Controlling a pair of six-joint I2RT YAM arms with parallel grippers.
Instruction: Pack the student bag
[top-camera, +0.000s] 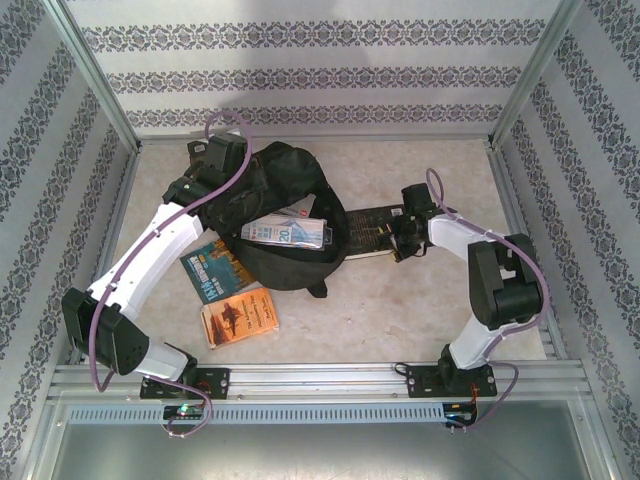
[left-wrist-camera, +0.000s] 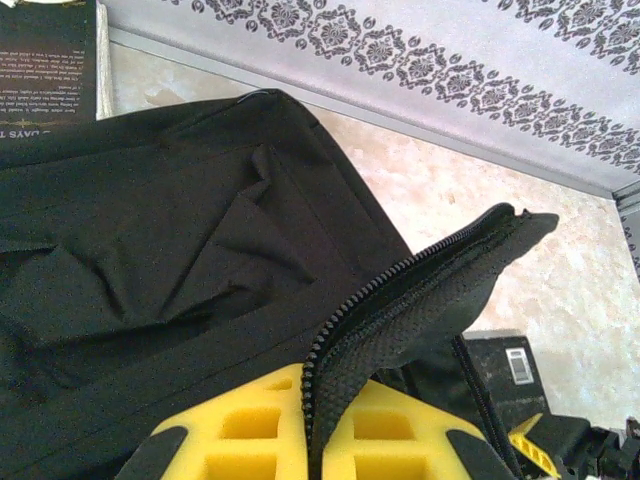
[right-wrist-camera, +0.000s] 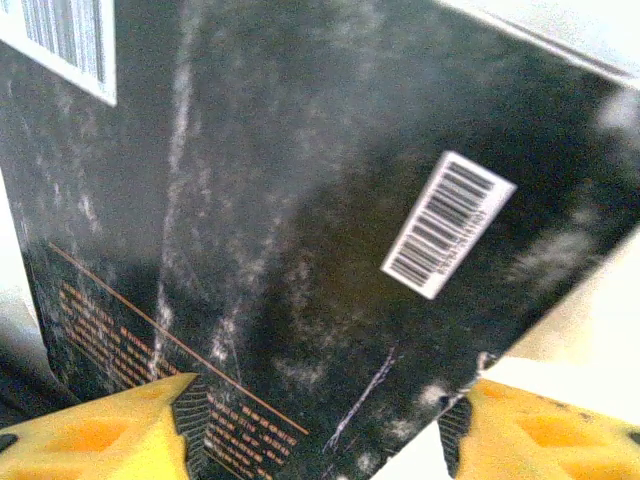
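The student bag (top-camera: 285, 190) lies at the back middle of the table, its mouth open toward the front. A pale plastic packet lies in that mouth. My left gripper (top-camera: 225, 160) is at the bag's far left side. In the left wrist view its yellow fingers (left-wrist-camera: 250, 430) are shut on the bag's zipper edge (left-wrist-camera: 400, 290), which stands up off the black fabric (left-wrist-camera: 180, 250). A black book (top-camera: 375, 225) lies flat just right of the bag. My right gripper (top-camera: 402, 240) hovers low over it, open. A corner of the book (right-wrist-camera: 300, 200) sits between its fingers (right-wrist-camera: 100, 435).
A blue book (top-camera: 215, 268) and an orange book (top-camera: 240, 315) lie on the table in front of the bag, near the left arm. Patterned walls and metal rails close in the back and both sides. Bare tabletop (top-camera: 400, 310) stretches along the front right.
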